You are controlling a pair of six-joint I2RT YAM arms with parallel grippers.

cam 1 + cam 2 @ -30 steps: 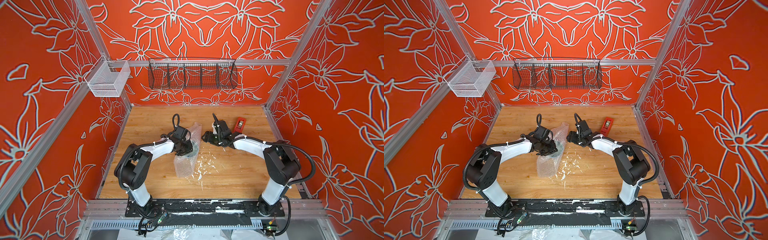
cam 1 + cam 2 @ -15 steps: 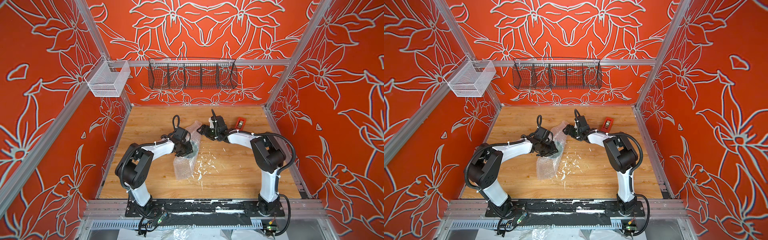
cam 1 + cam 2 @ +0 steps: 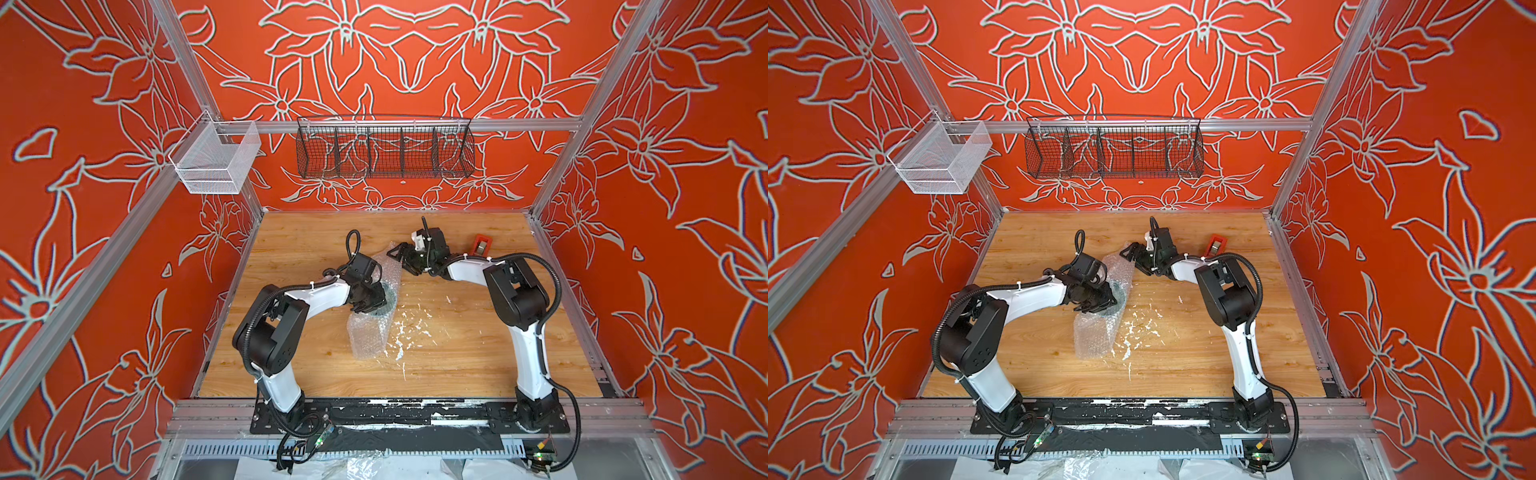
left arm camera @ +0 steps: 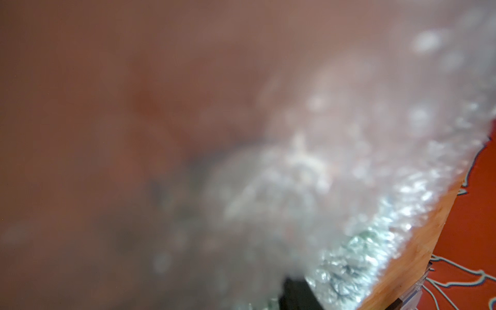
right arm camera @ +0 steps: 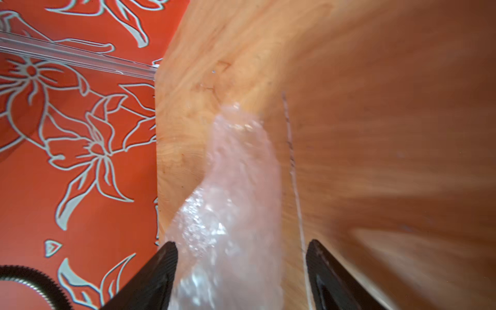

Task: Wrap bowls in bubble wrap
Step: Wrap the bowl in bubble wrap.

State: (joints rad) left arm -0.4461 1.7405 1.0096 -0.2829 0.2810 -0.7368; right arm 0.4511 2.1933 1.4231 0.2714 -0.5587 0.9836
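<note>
Blurred bubble wrap [image 4: 322, 174] filling the frame, wooden tabletop [image 4: 421, 241] strip beside it, red floral wall [image 4: 472, 228] beyond

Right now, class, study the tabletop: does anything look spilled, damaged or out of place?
White flecks lie scattered on the wooden table beside the bubble wrap, like crumbs or chipped scraps; what they are is unclear. The wrap is bunched into a crumpled strip over the bowl, not spread flat.

White arms [image 3: 322, 296], black joints [image 3: 272, 338] (ribbed cables [image 3: 556, 284])
</note>
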